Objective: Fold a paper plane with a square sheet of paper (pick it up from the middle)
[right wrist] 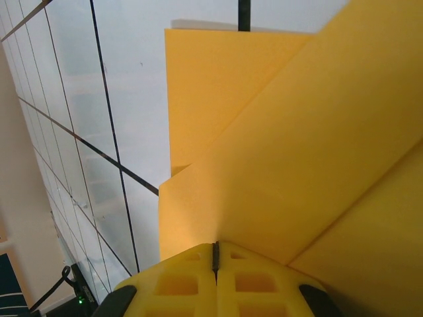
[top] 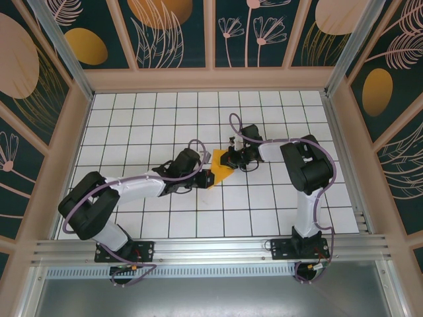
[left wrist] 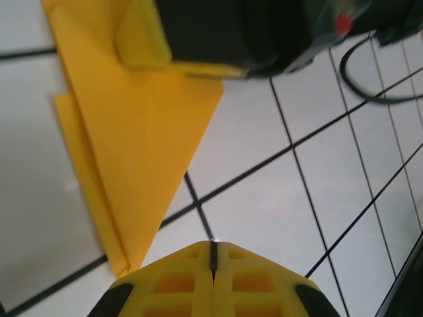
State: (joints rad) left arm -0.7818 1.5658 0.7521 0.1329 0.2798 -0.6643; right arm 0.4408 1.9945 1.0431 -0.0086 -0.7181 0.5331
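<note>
The square sheet of paper (top: pixel 219 170) lies on the white tiles as a creased, layered orange shape with a pointed end. In the left wrist view the paper (left wrist: pixel 139 132) fills the upper left. My left gripper (left wrist: pixel 213 249) is shut, with its tips above bare tile just beside the paper's point and nothing between them. From above, the left gripper (top: pixel 202 175) sits at the paper's left edge. My right gripper (top: pixel 228 160) is at the paper's upper right. It is shut, and the right gripper (right wrist: pixel 215 247) rests tip-down on the folded paper (right wrist: pixel 264 165).
The right arm's black wrist body (left wrist: pixel 264 33) hangs over the paper's far end, with a dark cable (left wrist: pixel 370 86) trailing beside it. Wooden walls with leaf-patterned panels (top: pixel 53 125) enclose the tiled floor (top: pixel 152 125). A metal rail (top: pixel 211 247) runs along the near edge.
</note>
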